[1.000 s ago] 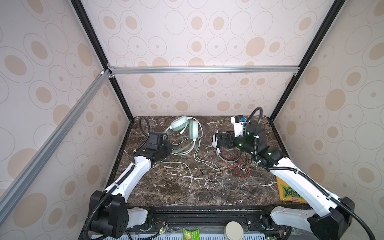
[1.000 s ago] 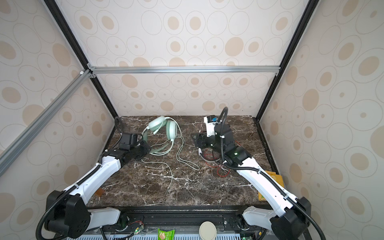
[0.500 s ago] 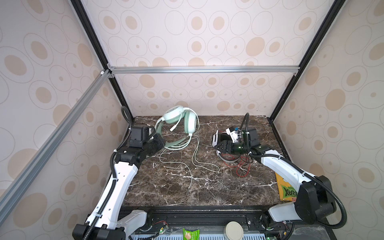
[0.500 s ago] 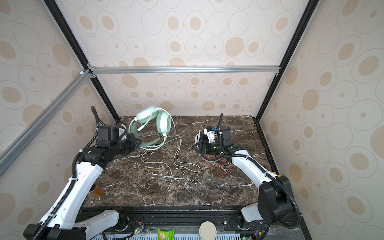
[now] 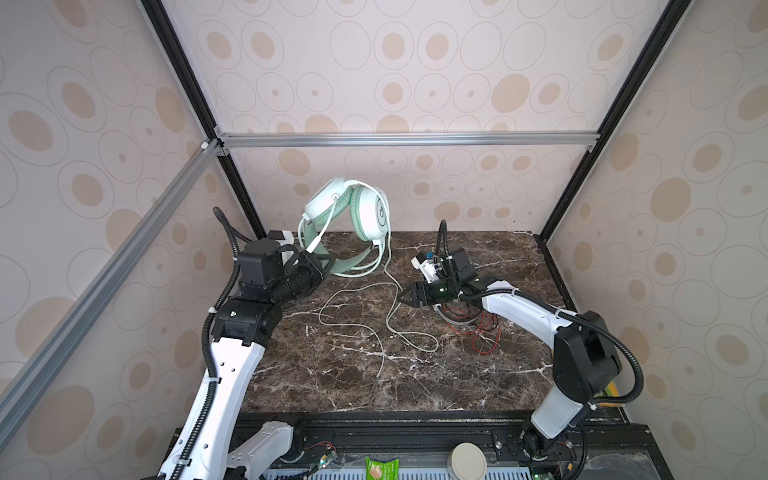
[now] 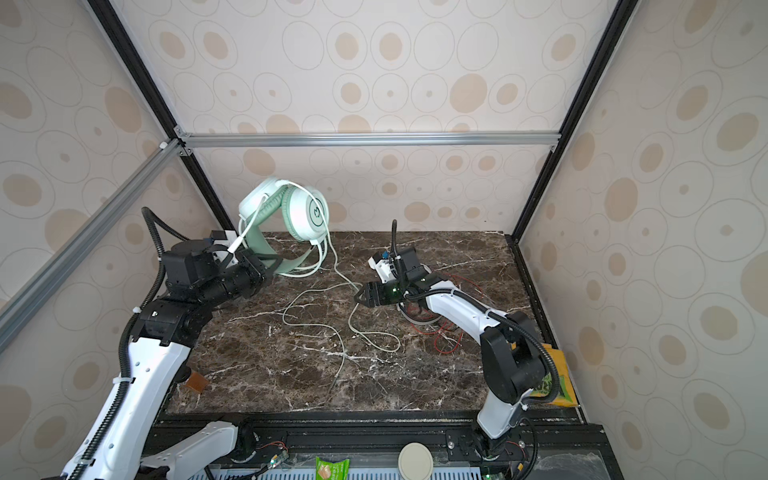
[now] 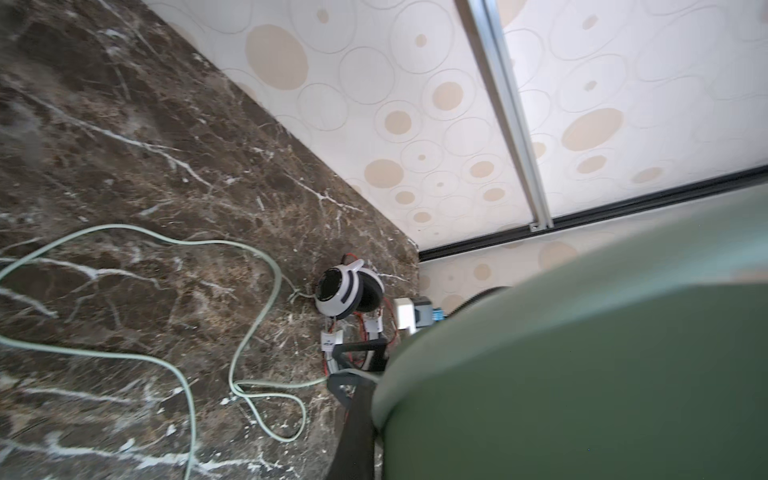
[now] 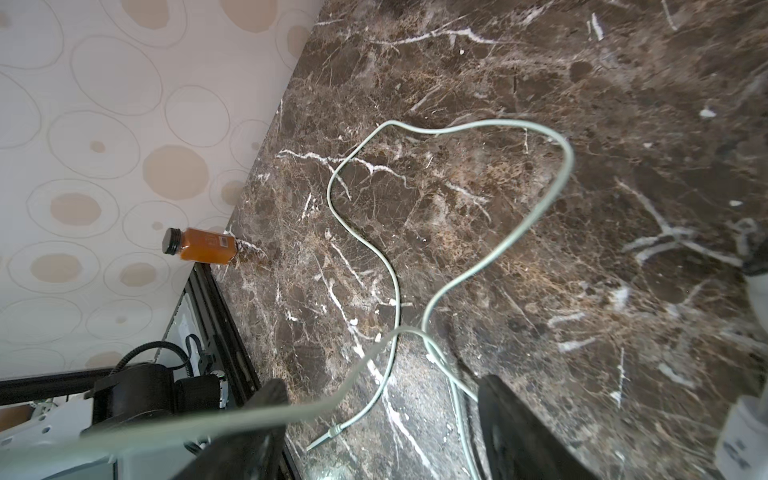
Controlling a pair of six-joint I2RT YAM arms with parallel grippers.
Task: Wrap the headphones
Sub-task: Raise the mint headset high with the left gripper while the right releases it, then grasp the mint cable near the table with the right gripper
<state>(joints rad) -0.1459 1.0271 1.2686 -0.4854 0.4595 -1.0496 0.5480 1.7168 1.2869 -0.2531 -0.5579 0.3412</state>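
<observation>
left hand: your left hand (image 5: 322, 266) is clamped tight on the headband of the mint-green headset (image 5: 365, 212). In the left wrist view the green band fills the frame right up against the camera.
mint-green headset: it is held clear of the worktop (image 5: 332, 386) at the back left. The two earcups are uppermost and side by side, and the band hangs down into the hand.
pale green cable: the pale green cable (image 8: 568, 164) drops from the raised earcups to the worktop, then lies in loose loops across the middle. Its plug end (image 8: 320, 442) lies free toward the front.
right hand: your right hand (image 5: 401, 297) has its fingers apart, low over the middle of the worktop, tips pointing toward the left arm. In the right wrist view cable strands run between the two fingers. Whether either finger touches one, you cannot tell.
white headset: the white headset (image 7: 345, 291) sits on the worktop at the right. The left wrist view shows a white cup with a dark face. In both top views it is mostly under the right arm.
red cable: the red cable (image 5: 484, 336) is a loose tangle on the worktop just beside the white headset.
orange bottle: the orange bottle (image 8: 203, 247) is at the worktop's left edge, by the wall.
</observation>
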